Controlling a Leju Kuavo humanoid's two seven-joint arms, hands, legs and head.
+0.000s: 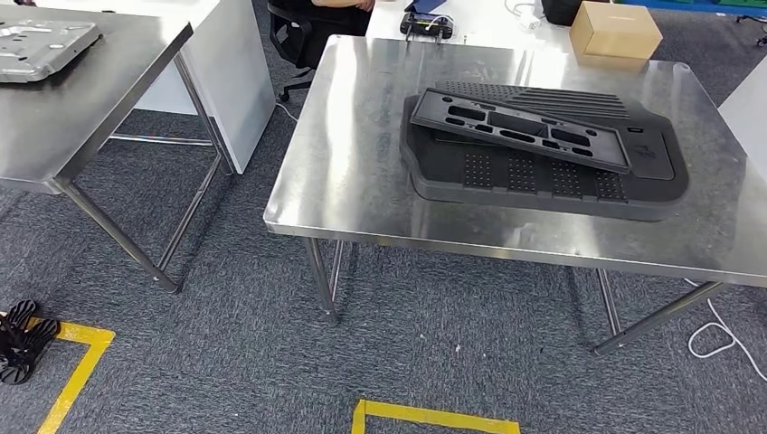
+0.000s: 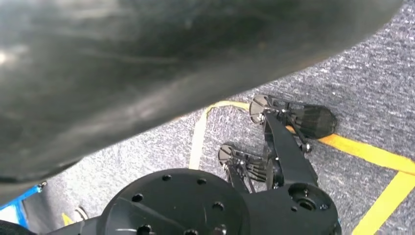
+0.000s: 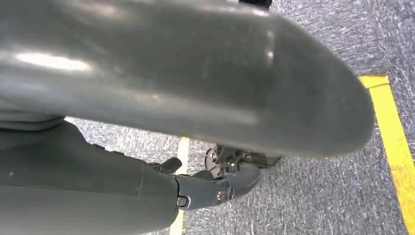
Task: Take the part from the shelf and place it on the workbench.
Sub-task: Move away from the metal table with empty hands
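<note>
A black slotted frame part (image 1: 520, 127) lies askew on top of a larger black ribbed panel (image 1: 552, 176). Both rest on the steel workbench (image 1: 362, 181) ahead of me. My arms hang low by my sides over the carpet. The left hand (image 2: 147, 63) appears as a thick grey thumb stretched across the left wrist view, with nothing under it. In the right wrist view, the right hand (image 3: 195, 122) has its thumb out and dark fingers (image 3: 220, 188) loosely extended. It holds nothing.
A second steel table (image 1: 81, 117) at the left carries a silver metal plate (image 1: 41, 45). Behind the workbench are a cardboard box (image 1: 615, 32), a black device (image 1: 427, 23) and a seated person (image 1: 317, 14). Yellow tape (image 1: 434, 418) marks the grey carpet. A black object (image 1: 20, 339) lies at lower left.
</note>
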